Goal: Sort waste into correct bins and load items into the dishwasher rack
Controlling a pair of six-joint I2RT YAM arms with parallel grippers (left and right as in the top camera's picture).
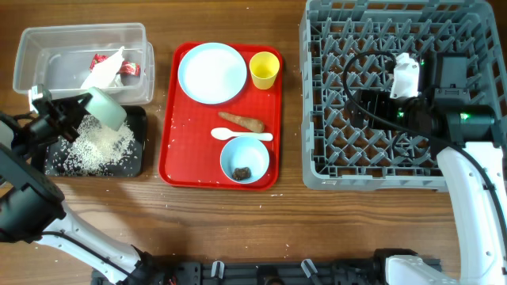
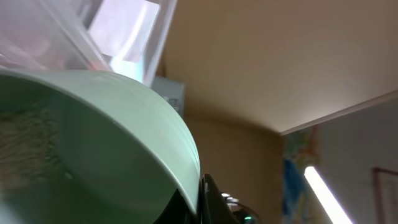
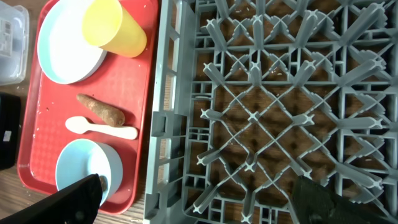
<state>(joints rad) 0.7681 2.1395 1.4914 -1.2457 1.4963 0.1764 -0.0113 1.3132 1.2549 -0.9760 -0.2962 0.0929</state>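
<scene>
My left gripper [image 1: 79, 107] is shut on the mint-green bowl [image 1: 105, 108] and holds it tipped over the black tray [image 1: 135, 162], where white rice [image 1: 99, 146] lies. The left wrist view shows the bowl [image 2: 112, 143] with a finger [image 2: 208, 205] on its rim. The clear tub [image 1: 47, 39] holds red-and-white wrappers [image 1: 131, 70] and the napkin [image 1: 103, 73]. The red tray [image 1: 174, 158] carries the plate [image 1: 211, 73], yellow cup [image 1: 264, 70], carrot-like stick [image 1: 242, 121], spoon [image 1: 242, 135] and light blue bowl [image 1: 245, 154] with the dark lump [image 1: 242, 172]. My right gripper [image 1: 356, 107] is open and empty over the rack [image 1: 317, 170].
The right wrist view shows the rack's pegs [image 3: 261, 112] below the open fingers [image 3: 205, 205], with the red tray [image 3: 134, 93], cup [image 3: 115, 28] and light blue bowl [image 3: 84, 165] to the left. Bare wood lies between tray and rack.
</scene>
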